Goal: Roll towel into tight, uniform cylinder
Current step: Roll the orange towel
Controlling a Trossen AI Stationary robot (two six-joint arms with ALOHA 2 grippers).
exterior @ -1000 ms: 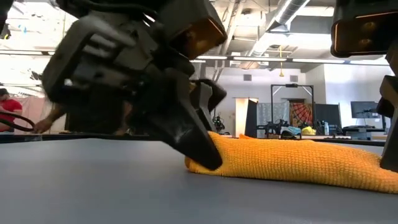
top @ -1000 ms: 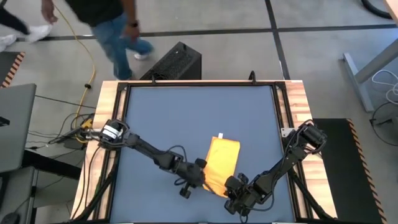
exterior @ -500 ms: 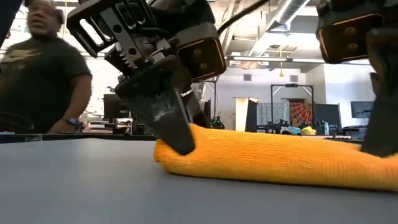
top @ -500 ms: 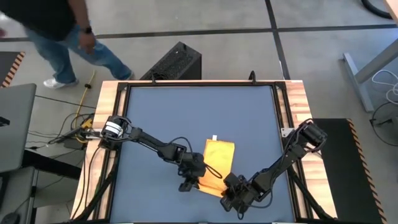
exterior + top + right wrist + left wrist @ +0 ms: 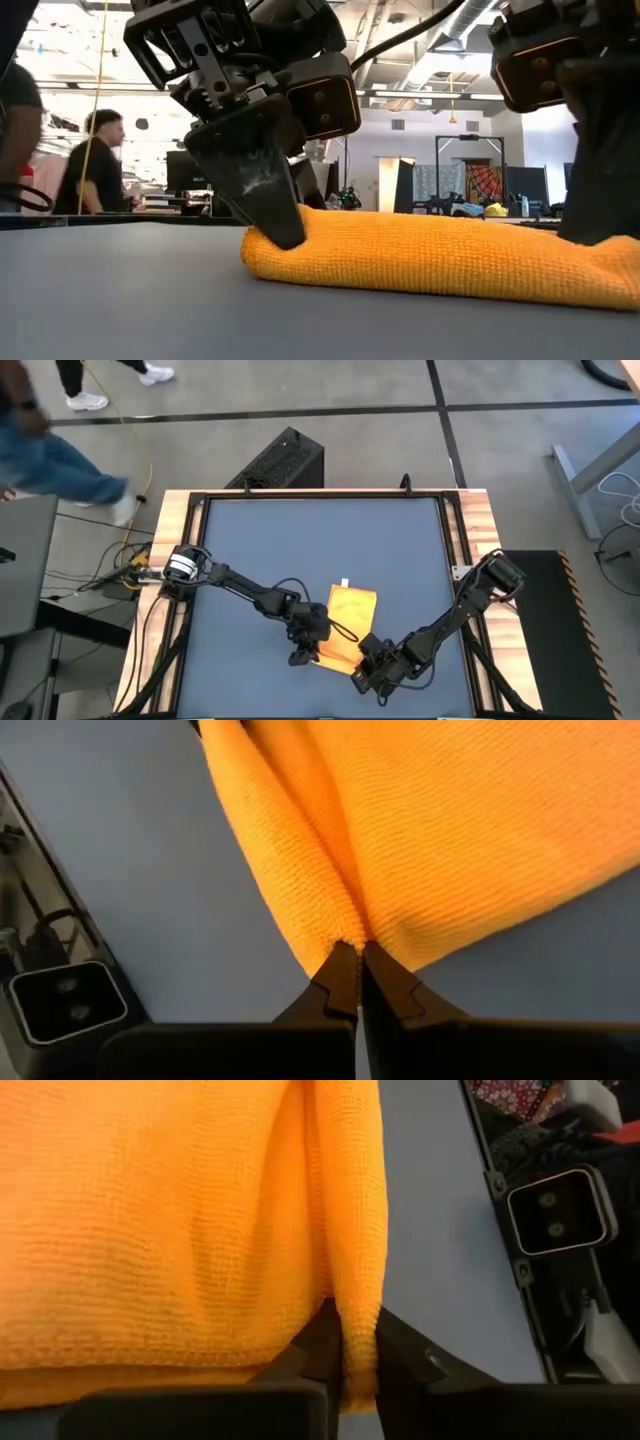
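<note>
Both your left gripper (image 5: 318, 651) and right gripper (image 5: 362, 660) pinch the towel (image 5: 350, 622) with fingers nearly shut; uneven travel could skew the roll.

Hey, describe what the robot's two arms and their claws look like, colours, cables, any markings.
Both arms are dark, slim and jointed. The left arm has a silver-white band near its base and a loose black cable along it. The left claw has black, tapering wedge fingers under a housing with an amber panel. The right claw is black too, and its housing also carries an amber panel.
</note>
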